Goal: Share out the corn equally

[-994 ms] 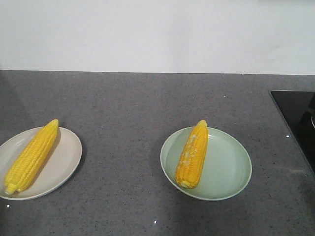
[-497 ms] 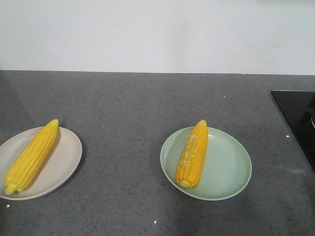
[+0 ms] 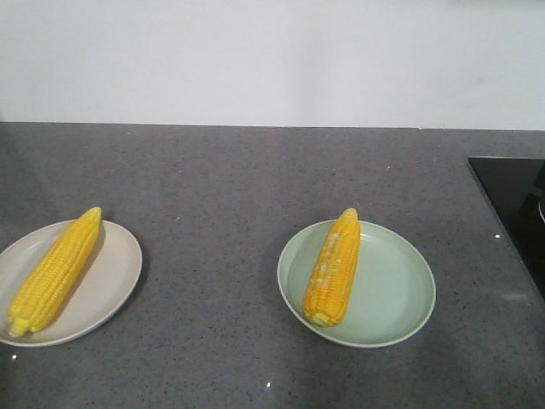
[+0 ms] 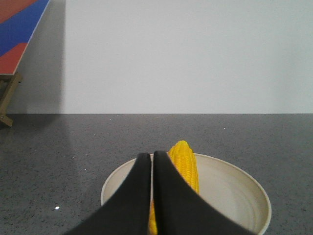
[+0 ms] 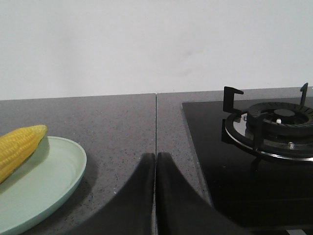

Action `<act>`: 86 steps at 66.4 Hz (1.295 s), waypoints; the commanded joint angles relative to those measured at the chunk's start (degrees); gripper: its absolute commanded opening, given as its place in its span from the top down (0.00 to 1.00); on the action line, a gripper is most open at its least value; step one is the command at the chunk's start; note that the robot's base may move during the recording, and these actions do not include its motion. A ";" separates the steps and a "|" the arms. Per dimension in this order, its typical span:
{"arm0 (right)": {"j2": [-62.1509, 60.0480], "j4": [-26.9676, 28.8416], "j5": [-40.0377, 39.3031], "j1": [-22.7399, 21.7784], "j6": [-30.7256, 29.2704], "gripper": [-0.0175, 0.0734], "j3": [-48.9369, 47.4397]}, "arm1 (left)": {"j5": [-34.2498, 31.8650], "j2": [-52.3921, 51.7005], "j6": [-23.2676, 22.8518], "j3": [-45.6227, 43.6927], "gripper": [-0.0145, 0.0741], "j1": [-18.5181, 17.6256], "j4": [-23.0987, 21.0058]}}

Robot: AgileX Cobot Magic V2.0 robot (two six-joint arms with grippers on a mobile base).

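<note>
One corn cob (image 3: 56,270) lies along the cream plate (image 3: 115,277) at the left. A second corn cob (image 3: 334,265) lies on the left half of the pale green plate (image 3: 396,290) near the middle. Neither gripper shows in the front view. In the left wrist view my left gripper (image 4: 152,155) is shut and empty, held above the near side of the cream plate (image 4: 234,196), with the corn (image 4: 184,161) just behind and right of its tips. My right gripper (image 5: 155,156) is shut and empty over bare counter, right of the green plate (image 5: 44,181) and its corn (image 5: 19,144).
A grey speckled counter (image 3: 238,179) runs back to a white wall. A black glass hob (image 3: 511,200) with a gas burner and pan support (image 5: 274,122) sits at the right. A counter seam (image 5: 155,122) runs ahead of the right gripper.
</note>
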 commanded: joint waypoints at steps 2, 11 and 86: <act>-0.46 0.52 -5.18 -0.31 -0.21 0.82 0.45 | -4.05 -0.97 -0.29 -0.95 0.85 0.14 -0.03; -0.46 0.53 -4.60 -0.31 -0.27 0.82 0.45 | -4.05 -0.97 -0.29 -0.95 0.85 0.14 -0.03; -0.41 2.69 -7.00 -0.31 -6.18 0.82 0.45 | -4.05 -0.97 -0.29 -0.95 0.85 0.14 -0.03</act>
